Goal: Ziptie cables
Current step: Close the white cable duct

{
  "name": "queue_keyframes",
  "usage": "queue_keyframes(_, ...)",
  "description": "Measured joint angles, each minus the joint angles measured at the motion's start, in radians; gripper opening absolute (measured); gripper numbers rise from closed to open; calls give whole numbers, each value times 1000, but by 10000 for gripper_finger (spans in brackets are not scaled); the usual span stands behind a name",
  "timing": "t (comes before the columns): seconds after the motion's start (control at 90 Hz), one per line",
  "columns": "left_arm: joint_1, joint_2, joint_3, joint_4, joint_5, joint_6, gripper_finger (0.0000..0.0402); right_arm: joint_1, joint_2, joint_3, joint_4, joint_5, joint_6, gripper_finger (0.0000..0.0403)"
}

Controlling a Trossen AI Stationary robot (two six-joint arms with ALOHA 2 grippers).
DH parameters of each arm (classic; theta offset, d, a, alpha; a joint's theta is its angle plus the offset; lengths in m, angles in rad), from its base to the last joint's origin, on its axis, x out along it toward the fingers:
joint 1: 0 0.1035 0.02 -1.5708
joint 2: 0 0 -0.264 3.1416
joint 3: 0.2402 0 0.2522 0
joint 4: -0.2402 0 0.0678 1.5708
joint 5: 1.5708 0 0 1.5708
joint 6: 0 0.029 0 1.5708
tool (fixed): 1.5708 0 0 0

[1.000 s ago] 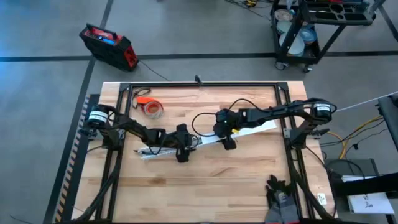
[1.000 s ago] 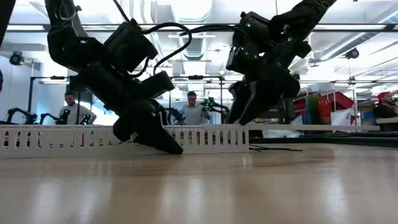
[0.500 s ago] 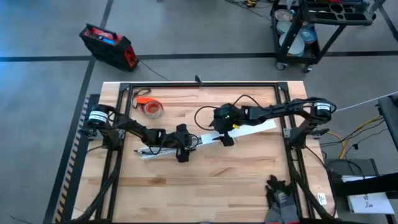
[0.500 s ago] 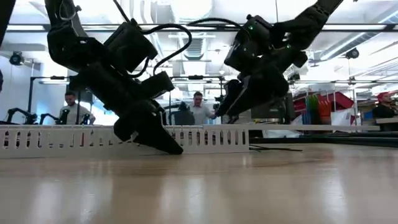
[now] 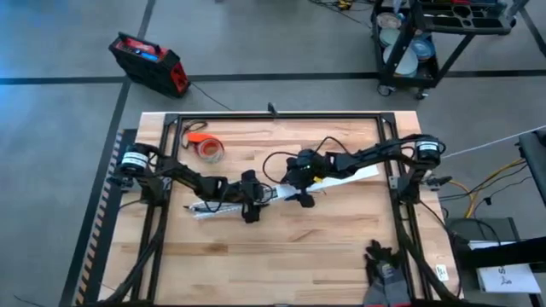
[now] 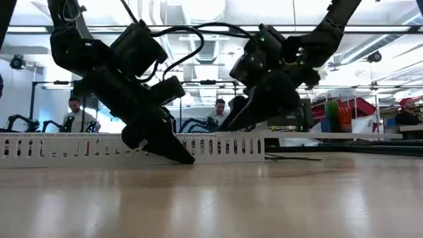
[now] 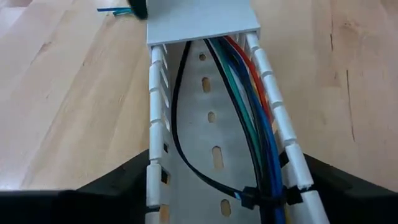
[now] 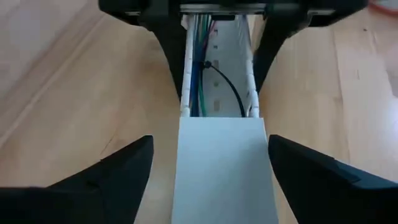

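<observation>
From overhead we see both dark arms meeting over a long white slotted channel (image 5: 256, 198) that lies slantwise across the middle of the wooden table (image 5: 341, 256), an orange tape roll (image 5: 208, 150) sitting well apart toward the upper left of the frame. What that view cannot give us, the wrist cameras do: the left wrist view looks down into the open channel, where the cables (image 7: 249, 130), green, blue, red and dark, run lengthwise along one wall, and the ziptie (image 7: 186, 155), a thin dark strip, loops across the channel floor to a small head at the bundle near the bottom of the frame. The left gripper (image 7: 217, 205) has its fingers spread wide, one on each side of the channel, holding it by its side walls. The right wrist view shows the covered end of the channel in the centre, the right gripper (image 8: 208, 180) likewise spread to either side of it without gripping, and the left arm's fingers opposite at the top of the frame. From table height we see the left gripper (image 6: 155, 142) angled steeply down with its tip at the channel (image 6: 225, 147), the right gripper (image 6: 254, 112) tilted above it, and people standing in the room behind.
</observation>
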Motion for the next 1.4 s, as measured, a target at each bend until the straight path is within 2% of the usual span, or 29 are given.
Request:
queue_keyframes(0.3,0,0,0,-2,0,4,244,0,32,0,20,49,1,271)
queue_keyframes(0.556,0,0,0,-1,-3,-21,238,1,32,0,20,65,0,217)
queue_keyframes(1.044,0,1,-3,20,-20,-25,238,18,36,12,20,73,46,217)
queue_keyframes(1.4,0,1,-2,23,-23,-14,237,54,37,19,22,87,21,217)
